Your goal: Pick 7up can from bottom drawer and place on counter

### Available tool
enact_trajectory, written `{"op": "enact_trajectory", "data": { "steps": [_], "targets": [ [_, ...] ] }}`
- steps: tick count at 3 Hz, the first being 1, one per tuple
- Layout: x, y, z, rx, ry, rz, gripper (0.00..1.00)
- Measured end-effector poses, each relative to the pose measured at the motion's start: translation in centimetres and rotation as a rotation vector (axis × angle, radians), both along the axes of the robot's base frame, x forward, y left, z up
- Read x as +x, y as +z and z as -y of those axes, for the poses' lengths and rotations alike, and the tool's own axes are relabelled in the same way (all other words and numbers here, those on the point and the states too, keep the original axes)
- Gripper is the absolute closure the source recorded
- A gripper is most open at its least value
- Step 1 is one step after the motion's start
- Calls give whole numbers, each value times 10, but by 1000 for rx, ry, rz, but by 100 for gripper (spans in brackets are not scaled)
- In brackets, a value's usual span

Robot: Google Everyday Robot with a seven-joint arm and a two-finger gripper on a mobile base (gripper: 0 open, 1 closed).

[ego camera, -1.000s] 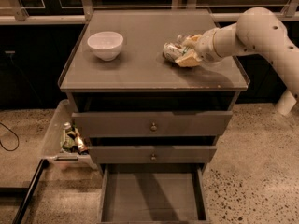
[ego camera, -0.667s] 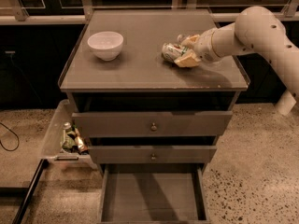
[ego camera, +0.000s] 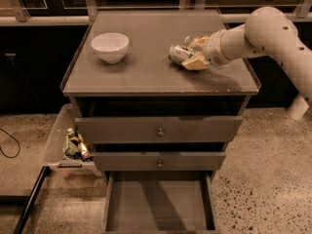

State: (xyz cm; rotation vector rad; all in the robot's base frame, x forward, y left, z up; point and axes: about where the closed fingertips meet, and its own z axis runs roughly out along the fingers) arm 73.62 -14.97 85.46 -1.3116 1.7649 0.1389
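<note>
The 7up can [ego camera: 177,52], silver and green, lies on its side on the counter [ego camera: 141,72], right of centre. My gripper [ego camera: 190,53] reaches in from the right and is partly open around the can's right end, one tan finger [ego camera: 198,42] behind it and the other in front. The can looks to rest on or just above the glossy top. The bottom drawer [ego camera: 158,204] is pulled open below, and its flat floor is bare.
A white bowl [ego camera: 110,46] stands at the counter's left. The two knobbed drawers [ego camera: 158,130] above the bottom one stand slightly out. A clear bin [ego camera: 68,147] with bottles and packets sits on the floor left of the cabinet. Pale rails run behind.
The gripper and the can have shifted very slightly left on the counter; otherwise nothing has visibly changed.
</note>
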Motion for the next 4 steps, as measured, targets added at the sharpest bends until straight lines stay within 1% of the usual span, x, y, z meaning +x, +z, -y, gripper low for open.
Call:
{"op": "enact_trajectory", "data": {
  "steps": [1, 2, 3, 4],
  "targets": [
    [-3, 2, -8, -5, 17, 4, 34],
    [-9, 17, -28, -17, 54, 26, 11],
    [-9, 17, -28, -17, 54, 26, 0],
    [-9, 17, -28, -17, 54, 26, 0]
  ]
}}
